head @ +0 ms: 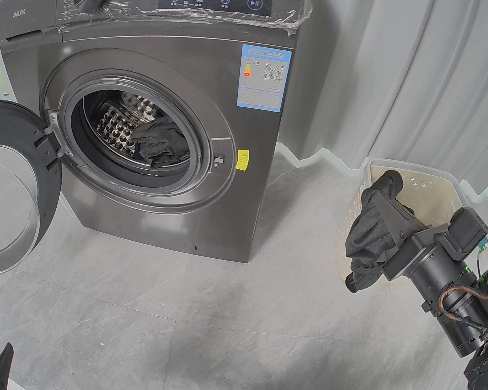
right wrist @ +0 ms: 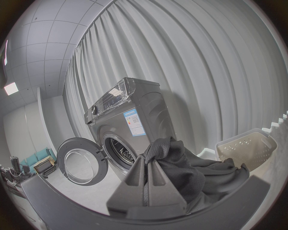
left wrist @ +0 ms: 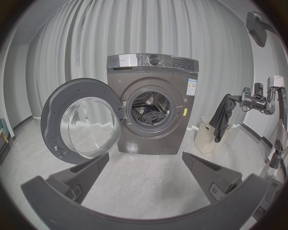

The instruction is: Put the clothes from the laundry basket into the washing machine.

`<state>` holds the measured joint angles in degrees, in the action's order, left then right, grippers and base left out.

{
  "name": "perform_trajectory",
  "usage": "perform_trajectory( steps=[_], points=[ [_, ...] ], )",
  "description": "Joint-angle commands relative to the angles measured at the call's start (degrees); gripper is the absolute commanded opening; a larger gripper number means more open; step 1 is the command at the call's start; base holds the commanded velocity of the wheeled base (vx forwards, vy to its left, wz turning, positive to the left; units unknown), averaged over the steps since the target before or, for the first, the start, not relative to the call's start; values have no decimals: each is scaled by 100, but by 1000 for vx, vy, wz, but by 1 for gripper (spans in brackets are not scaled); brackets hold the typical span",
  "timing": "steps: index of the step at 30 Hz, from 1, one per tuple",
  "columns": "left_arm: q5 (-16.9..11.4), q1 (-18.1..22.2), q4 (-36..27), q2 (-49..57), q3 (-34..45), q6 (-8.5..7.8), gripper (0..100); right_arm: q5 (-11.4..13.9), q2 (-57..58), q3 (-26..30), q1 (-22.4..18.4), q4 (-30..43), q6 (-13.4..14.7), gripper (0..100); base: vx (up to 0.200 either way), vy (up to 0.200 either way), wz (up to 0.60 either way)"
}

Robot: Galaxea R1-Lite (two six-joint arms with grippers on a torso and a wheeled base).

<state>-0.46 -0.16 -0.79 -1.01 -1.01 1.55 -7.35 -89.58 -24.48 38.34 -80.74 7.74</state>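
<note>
Grey curtains behind, my right gripper (right wrist: 147, 164) is clamped narrow on a black garment (right wrist: 186, 170) trailing below it over the laundry basket (head: 437, 183); I'd lift until the hem clears the rim, then carry it well across to the washing machine (head: 214, 63) and its open drum (head: 117, 121).
</note>
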Motion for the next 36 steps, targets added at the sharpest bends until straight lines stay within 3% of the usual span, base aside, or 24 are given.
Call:
perform_trajectory(
  steps=[1,20,36],
  points=[
    [2,-2,0,92,66,3,100,6,-7,-4,33,-3,-1,0,0,200,0],
    [2,-2,0,92,66,3,100,155,-16,22,191,-91,-1,0,0,200,0],
    [-6,-2,0,92,66,-5,100,199,-95,-4,200,-109,8,0,0,0,0]
  ],
)
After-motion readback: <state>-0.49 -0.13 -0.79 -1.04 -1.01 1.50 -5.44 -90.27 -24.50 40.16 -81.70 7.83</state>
